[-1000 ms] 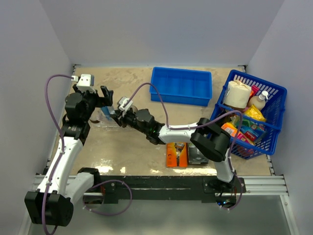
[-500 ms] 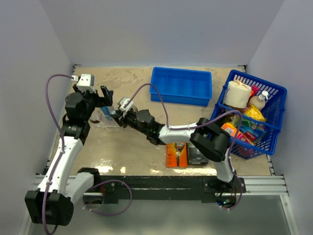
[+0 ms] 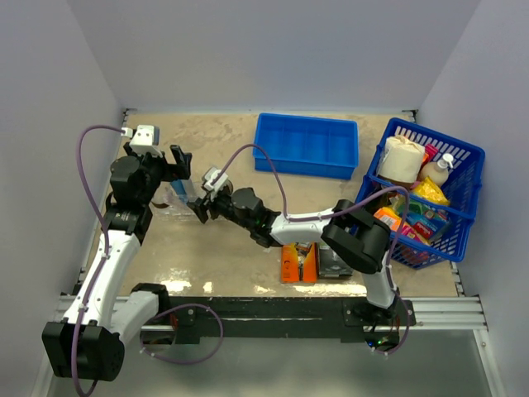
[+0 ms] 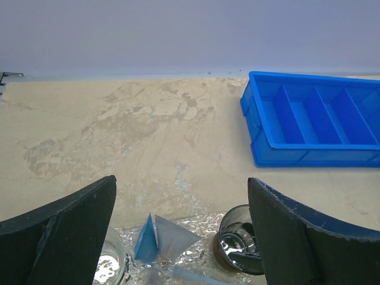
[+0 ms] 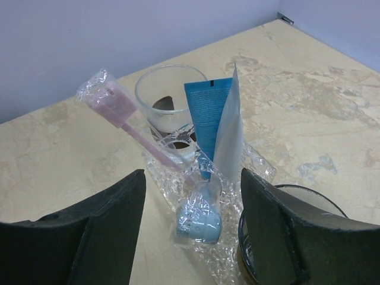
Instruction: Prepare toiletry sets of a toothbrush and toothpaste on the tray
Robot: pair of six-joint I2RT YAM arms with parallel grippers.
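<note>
The clear tray (image 5: 261, 169) lies between both grippers. On it a blue and a white toothpaste tube stand tilted, and a wrapped toothbrush (image 5: 142, 139) leans with its pinkish head up beside a second one with a blue end. A clear cup (image 5: 169, 92) stands behind them and a darker cup (image 5: 291, 237) to the right. My right gripper (image 5: 190, 237) is open and empty, just short of the second toothbrush's blue end. My left gripper (image 4: 178, 237) is open and empty above the tray (image 4: 202, 228), with the toothpaste tubes (image 4: 157, 237) between its fingers and cups (image 4: 240, 237) on both sides.
A solid blue bin (image 3: 307, 145) sits at the back. A blue lattice basket (image 3: 426, 194) full of goods stands at the right. An orange razor pack (image 3: 297, 260) and a dark pack (image 3: 332, 263) lie near the front under the right arm.
My right gripper has drawn back a little from the tray toward the near right. The left arm has not moved.
</note>
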